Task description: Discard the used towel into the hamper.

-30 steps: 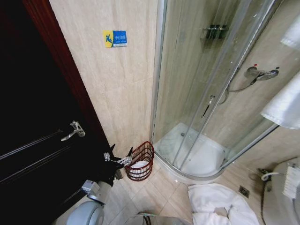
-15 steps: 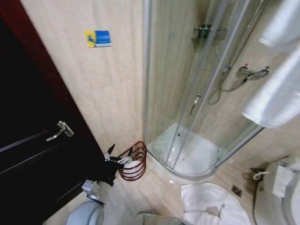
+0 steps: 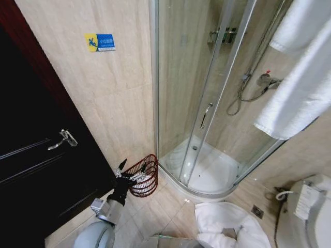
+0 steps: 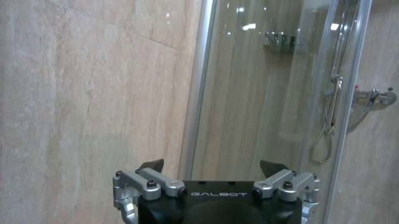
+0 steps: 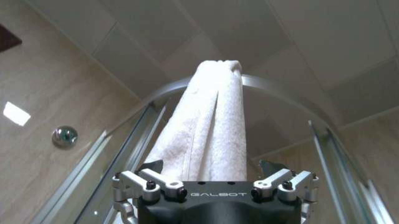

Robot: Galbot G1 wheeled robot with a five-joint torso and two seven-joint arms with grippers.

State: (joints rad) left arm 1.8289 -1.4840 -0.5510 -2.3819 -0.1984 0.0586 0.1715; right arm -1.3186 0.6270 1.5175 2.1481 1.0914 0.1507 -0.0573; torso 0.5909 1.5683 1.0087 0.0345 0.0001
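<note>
Head view: hamper (image 3: pixel 143 176) on the floor tiles by the shower enclosure's (image 3: pixel 207 103) corner, something white inside. Left gripper (image 3: pixel 131 169) hangs over its near rim, fingers spread, nothing in them. White towel (image 3: pixel 305 77) hangs upper right, well apart from the hamper.

Left wrist view: left gripper (image 4: pixel 212 166) released, facing wall and glass.

Right wrist view: right gripper (image 5: pixel 212 166) splayed, just below the hanging towel (image 5: pixel 203 135); its long axis runs straight up from the jaws. Right arm nearer the towel; no grasp yet
</note>
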